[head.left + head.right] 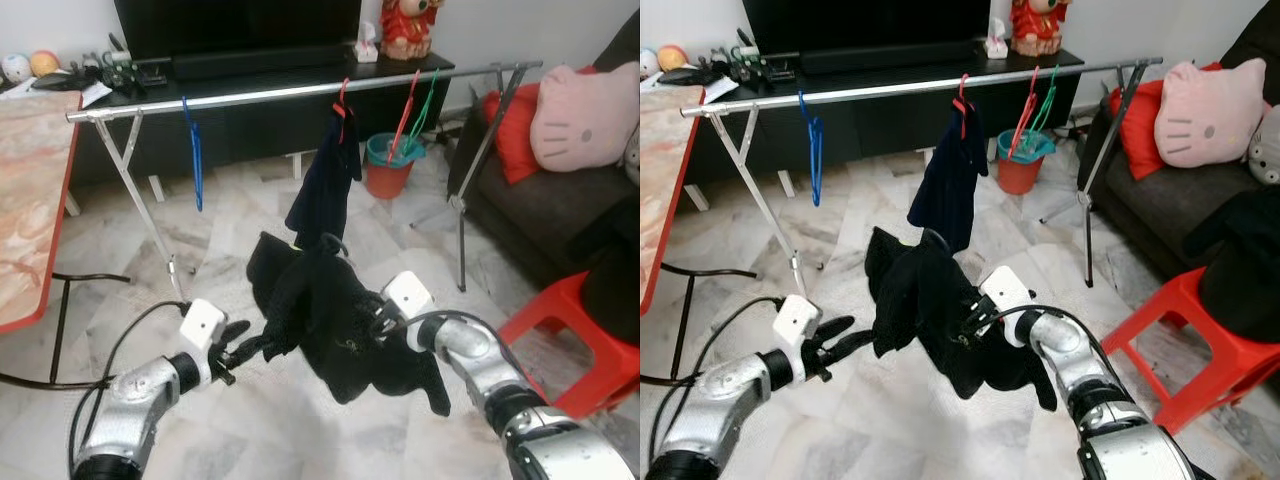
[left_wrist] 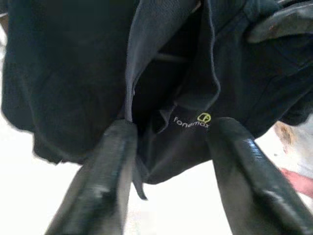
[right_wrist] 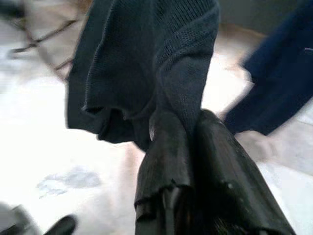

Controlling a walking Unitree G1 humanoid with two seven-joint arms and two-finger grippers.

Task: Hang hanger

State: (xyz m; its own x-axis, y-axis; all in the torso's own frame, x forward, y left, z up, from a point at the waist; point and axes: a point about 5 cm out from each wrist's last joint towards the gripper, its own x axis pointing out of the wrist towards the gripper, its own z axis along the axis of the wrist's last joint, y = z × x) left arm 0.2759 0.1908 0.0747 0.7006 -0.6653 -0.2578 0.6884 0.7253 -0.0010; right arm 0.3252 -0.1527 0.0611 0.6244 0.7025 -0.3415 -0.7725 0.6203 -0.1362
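The right claw [image 3: 182, 122] pinched a black garment [image 1: 330, 310] held in mid-air near the robot, short of the far clothes rail [image 1: 290, 93]. The left claw [image 2: 168, 147] was spread at the garment's left edge.

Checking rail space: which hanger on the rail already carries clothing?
The red hanger mid-rail, holding a dark navy garment; the blue hanger and red-green pair hang bare.
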